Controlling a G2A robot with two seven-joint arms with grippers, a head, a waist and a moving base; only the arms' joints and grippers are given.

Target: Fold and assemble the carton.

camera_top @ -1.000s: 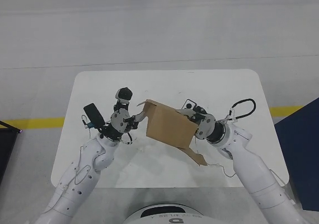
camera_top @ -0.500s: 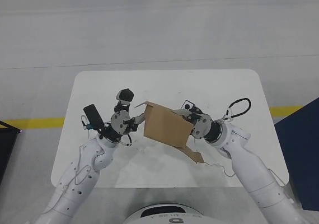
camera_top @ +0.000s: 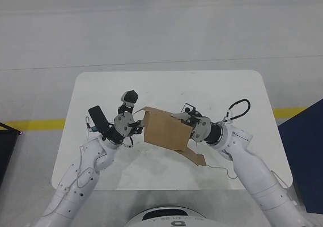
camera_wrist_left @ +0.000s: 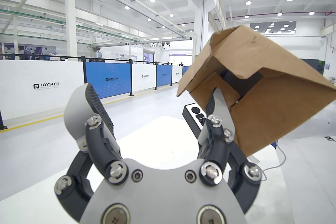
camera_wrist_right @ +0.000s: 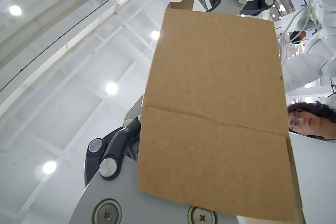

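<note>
From above, a brown cardboard carton (camera_top: 164,129) is hanging tilted over the white rounded table (camera_top: 235,91), with the left gripper (camera_top: 134,121) at one end and the right gripper (camera_top: 190,123) clamping the other. In the left wrist view, the ribbed fingers (camera_wrist_left: 90,101) are standing wide apart, one tip at the carton's open end. In the right wrist view, a flat carton panel is covering that gripper's fingers.
</note>
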